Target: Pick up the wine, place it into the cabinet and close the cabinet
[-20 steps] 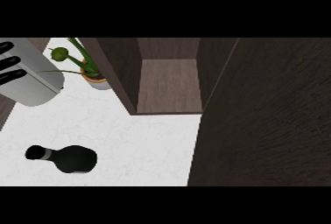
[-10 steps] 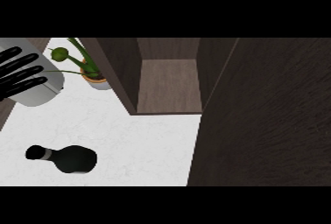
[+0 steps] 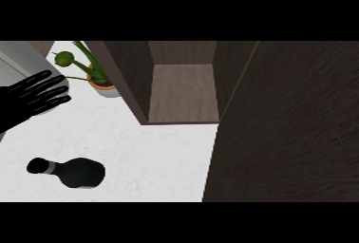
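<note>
Nothing done yet, by my read. Left hand [image 3: 32,97] at far left, fingers spread, holding nothing, apart from the wine [image 3: 70,172], which is on the counter [image 3: 154,152] at near left. Potted plant [image 3: 98,78] sits behind. Cabinet [image 3: 184,92] is open with no bottle inside, its door [image 3: 294,123] at right. Pick, place and close all remain.

This is looking like a kitchen: a white marbled counter [image 3: 154,147] is spreading below the fingers [image 3: 43,83] of the left hand [image 3: 24,105], a potted plant [image 3: 92,74] is standing just right of them, and a dark wooden cabinet [image 3: 184,92] is gaping open farther right.
</note>
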